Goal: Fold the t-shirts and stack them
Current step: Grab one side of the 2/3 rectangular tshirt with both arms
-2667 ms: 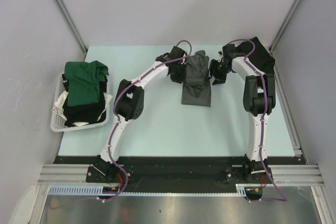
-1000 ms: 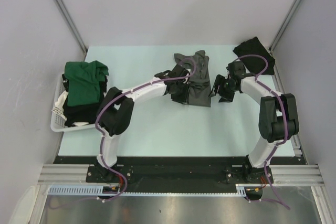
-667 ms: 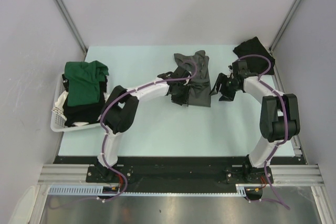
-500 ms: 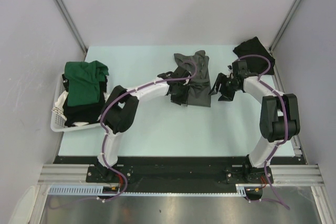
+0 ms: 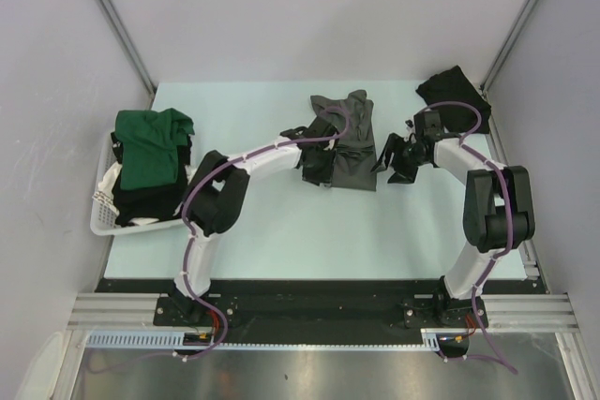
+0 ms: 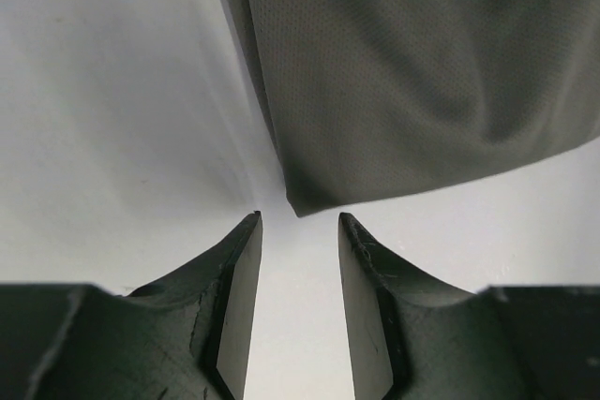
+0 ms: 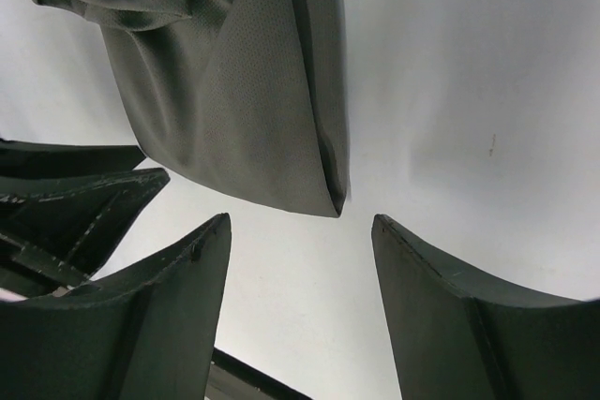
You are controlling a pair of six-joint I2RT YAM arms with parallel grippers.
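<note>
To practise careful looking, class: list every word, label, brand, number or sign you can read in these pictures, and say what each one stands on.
None: no text can be read in any view.
The charcoal grey t-shirt, the black t-shirt, the dark green t-shirt and the white basket all look plain, with no print, tag or label showing.

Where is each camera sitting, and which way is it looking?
Top camera: up high behind the arms, looking down at the table; both whole arms show.
Left wrist camera: on the left wrist, looking past the open left pincer at a corner of the grey t-shirt.
Right wrist camera: on the right wrist, looking past the open right pincer at another corner.
Shared: all three see the grey t-shirt.
</note>
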